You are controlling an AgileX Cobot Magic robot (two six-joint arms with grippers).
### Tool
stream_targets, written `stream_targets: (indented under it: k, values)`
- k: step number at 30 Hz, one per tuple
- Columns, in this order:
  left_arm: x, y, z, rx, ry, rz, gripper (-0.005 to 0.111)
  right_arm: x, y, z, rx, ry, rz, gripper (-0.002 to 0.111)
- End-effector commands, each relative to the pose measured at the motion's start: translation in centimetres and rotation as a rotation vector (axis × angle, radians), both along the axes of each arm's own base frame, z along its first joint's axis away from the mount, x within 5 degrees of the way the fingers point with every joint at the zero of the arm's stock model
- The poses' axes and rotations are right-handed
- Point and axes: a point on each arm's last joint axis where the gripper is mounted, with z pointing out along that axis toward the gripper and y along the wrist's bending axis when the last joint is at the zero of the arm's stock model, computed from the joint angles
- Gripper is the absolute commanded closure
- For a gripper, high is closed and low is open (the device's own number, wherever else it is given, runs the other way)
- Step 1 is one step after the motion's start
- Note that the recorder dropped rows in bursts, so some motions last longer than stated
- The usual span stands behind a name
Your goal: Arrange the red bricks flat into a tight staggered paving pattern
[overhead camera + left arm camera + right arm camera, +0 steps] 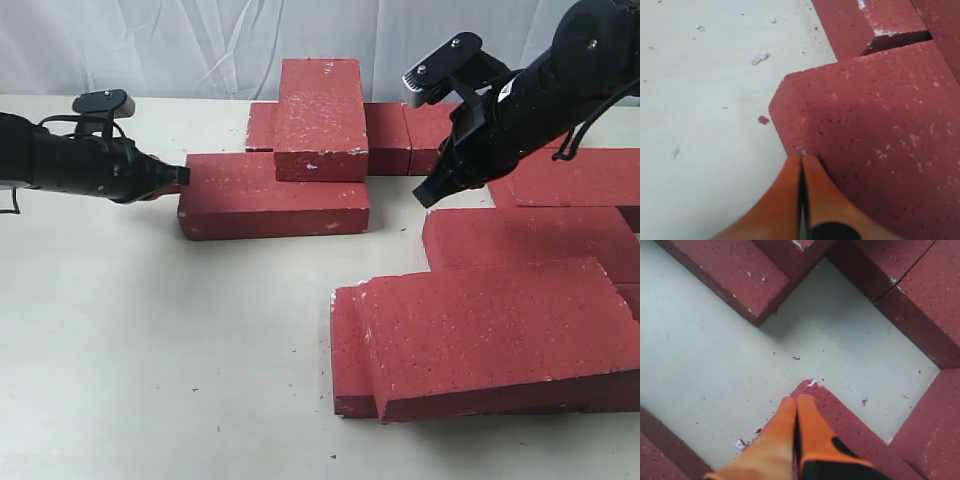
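Several red bricks lie on the pale table [140, 340]. One long brick [275, 195] lies flat left of centre. My left gripper [183, 175] is shut, and its tips [802, 157] press against that brick's [875, 120] left end. Another brick [320, 105] rests on top, bridging onto the back row [390, 135]. My right gripper [432, 192] is shut and empty. It hovers at the pointed corner of a flat brick [850, 422], shown as [530, 235] in the exterior view. A tilted brick [500, 335] lies atop another [345, 350] at the front right.
A further brick [575, 175] lies behind the right arm. A white curtain [150, 45] closes off the back. Small red and white crumbs [760, 58] dot the table. A bare gap of table [840, 335] sits between the left and right groups of bricks.
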Motion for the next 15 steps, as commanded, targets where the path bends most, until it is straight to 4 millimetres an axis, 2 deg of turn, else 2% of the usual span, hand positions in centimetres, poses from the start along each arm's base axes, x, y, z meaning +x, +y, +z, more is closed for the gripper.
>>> stream_targets:
  k: [1, 6, 15]
  values:
    - [0.2, -1.1, 0.2, 0.023, -0.013, -0.008, 0.107, -0.1, -0.2, 0.2, 0.006, -0.012, -0.002, 0.109]
    - [0.4, -1.3, 0.4, 0.020, -0.022, -0.008, 0.107, -0.1, -0.1, 0.2, 0.011, -0.011, -0.005, 0.109]
    - [0.8, -3.4, 0.5, 0.024, -0.042, -0.056, 0.107, 0.0, -0.1, 0.2, 0.014, -0.012, -0.007, 0.109]
